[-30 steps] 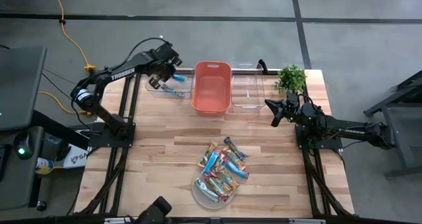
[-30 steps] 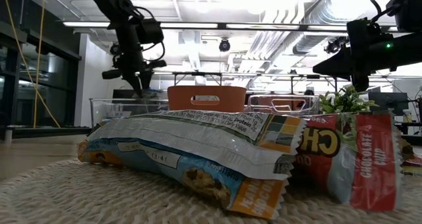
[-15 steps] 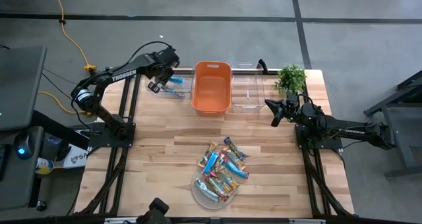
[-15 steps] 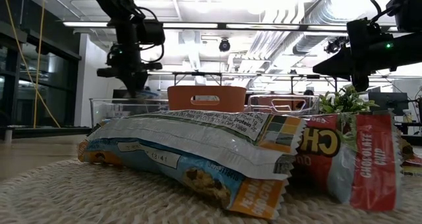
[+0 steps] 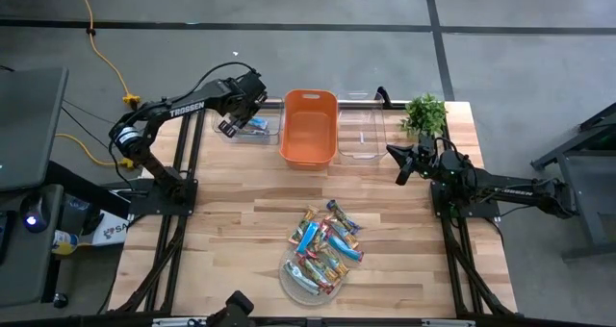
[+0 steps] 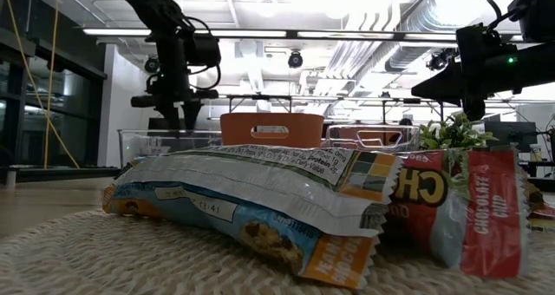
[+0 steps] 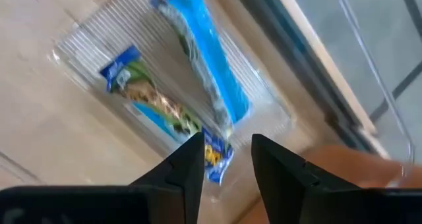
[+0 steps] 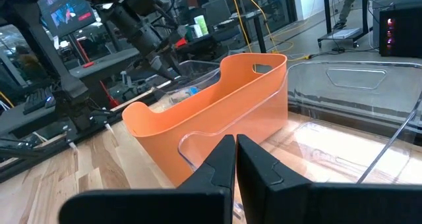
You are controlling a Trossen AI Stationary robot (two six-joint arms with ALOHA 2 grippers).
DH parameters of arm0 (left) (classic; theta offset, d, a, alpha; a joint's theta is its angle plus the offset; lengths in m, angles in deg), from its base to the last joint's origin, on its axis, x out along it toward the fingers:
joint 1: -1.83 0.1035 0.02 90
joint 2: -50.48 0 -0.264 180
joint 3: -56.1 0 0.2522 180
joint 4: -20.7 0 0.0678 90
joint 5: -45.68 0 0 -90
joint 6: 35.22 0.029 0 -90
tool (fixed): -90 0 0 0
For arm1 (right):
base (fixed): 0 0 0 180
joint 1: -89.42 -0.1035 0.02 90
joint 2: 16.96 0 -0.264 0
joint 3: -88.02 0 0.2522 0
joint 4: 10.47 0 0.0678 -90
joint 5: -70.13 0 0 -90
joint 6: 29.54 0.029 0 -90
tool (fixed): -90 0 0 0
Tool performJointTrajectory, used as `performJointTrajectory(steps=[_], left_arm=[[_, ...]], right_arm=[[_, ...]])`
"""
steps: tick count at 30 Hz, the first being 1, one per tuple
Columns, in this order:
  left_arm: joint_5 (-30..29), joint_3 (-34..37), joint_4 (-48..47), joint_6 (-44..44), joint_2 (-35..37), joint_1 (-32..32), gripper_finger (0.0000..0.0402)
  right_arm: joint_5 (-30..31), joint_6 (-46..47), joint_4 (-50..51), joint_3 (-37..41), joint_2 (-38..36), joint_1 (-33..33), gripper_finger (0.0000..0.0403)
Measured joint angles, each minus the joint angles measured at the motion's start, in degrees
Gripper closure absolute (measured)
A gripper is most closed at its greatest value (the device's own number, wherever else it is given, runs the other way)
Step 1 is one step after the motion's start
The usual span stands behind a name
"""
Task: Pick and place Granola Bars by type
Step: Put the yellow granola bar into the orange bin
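Note:
Several granola bars (image 5: 324, 245) in blue, red-and-blue and tan wrappers lie heaped on a round rope mat (image 5: 292, 281) near the table's near edge; they fill the low view (image 6: 260, 199). Two blue-wrapped bars (image 7: 204, 59) (image 7: 148, 95) lie flat on the floor of the left clear bin (image 5: 248, 127). My left gripper (image 7: 227, 161) hangs open just above that bin (image 5: 229, 127), fingers pointing down (image 6: 188, 120), holding nothing. My right gripper (image 8: 235, 151) is shut and waits by the right clear bin (image 5: 361, 133), at the table's right (image 5: 395, 159).
An orange bin (image 5: 308, 125) stands between the two clear bins along the far edge. A small green plant (image 5: 424, 113) sits at the far right corner. Bare wood lies between the bins and the mat.
My left gripper has turned about its wrist above the left clear bin and shifted slightly. A blue bar in the bin has moved; those on the mat have stayed put.

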Motion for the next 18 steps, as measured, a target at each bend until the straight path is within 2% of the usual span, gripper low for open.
performJointTrajectory(steps=[5, 11, 18], left_arm=[[1.51, 0.0, 7.25, 9.75, 0.07, 0.06, 0.0278], [6.16, 0.0, 22.06, 30.91, 1.36, 0.06, 0.0278], [9.61, 0.0, 24.93, 53.98, 5.44, 0.06, 0.0278]], right_arm=[[0.01, 0.0, 0.0, 0.0, 0.01, 0.0, 0.0402], [0.0, 0.0, 0.0, 0.01, 0.0, 0.0, 0.0402], [0.0, 0.0, 0.0, 0.01, 0.0, 0.0, 0.0402]])
